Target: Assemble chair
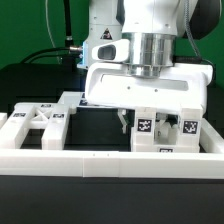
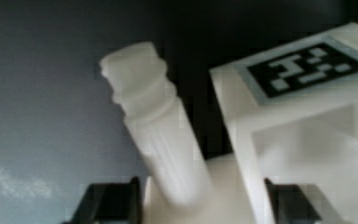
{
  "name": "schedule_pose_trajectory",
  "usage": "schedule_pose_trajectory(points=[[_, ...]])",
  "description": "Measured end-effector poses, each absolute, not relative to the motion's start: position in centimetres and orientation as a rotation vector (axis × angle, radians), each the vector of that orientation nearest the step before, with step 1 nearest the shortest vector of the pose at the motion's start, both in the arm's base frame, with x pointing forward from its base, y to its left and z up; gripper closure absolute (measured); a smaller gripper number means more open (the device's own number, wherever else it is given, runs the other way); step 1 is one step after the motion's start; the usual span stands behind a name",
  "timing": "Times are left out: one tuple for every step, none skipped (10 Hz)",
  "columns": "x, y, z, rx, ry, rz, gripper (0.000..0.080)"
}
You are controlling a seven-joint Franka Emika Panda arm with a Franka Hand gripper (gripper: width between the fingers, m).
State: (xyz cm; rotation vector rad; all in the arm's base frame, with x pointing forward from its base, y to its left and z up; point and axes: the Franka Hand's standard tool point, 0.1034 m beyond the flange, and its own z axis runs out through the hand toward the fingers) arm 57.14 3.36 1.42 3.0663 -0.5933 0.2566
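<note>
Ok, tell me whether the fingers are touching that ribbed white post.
Cannot tell. The wrist view shows the ribbed white post running down between the fingers, but the blur there shows neither contact nor a gap plainly.

The exterior view sits low, somewhat above the dark worktop [image 1: 100, 125], just outside the long white border wall [image 1: 100, 160] that crosses its foreground. It faces the arm [image 1: 150, 40] nearly head-on and stands close: only the wrist, the tool [image 1: 128, 122] and part of the base behind them fit in, the rest cut off above. The wrist view looks along the tool [image 2: 197, 205] toward the worktop [image 2: 43, 90], so near that everything blurs. Both views share the small patch under the tool. A ridged white post [image 2: 158, 110] and a tagged white chair block [image 2: 291, 90] fill the wrist view. Which of the tagged chair parts [image 1: 165, 128] in the exterior view that block is cannot be told.
</note>
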Motion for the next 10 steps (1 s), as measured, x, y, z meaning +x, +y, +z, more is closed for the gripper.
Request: schedule_pose_trajectory(points=[[57.1, 3.4, 1.4, 3.066, -0.593, 0.257, 0.0482], [57.2, 3.3, 1.5, 3.066, -0.592, 0.259, 0.0482], [57.1, 3.0, 2.3, 3.073, -0.569, 0.227, 0.0482], [57.2, 2.3, 4.5, 3.087, -0.541, 0.199, 0.0482], [57.3, 1.5, 6.4, 3.094, -0.534, 0.191, 0.0482], [57.2, 0.9, 7.7, 3.099, -0.549, 0.162, 0.0482], [57.3, 0.7, 8.4, 3.103, -0.556, 0.142, 0.0489], [57.3, 0.8, 7.9, 3.101, -0.551, 0.142, 0.0489], [56.6, 0.7, 7.7, 3.104, -0.552, 0.059, 0.0500], [56.3, 0.4, 8.0, 3.110, -0.562, -0.118, 0.0512]])
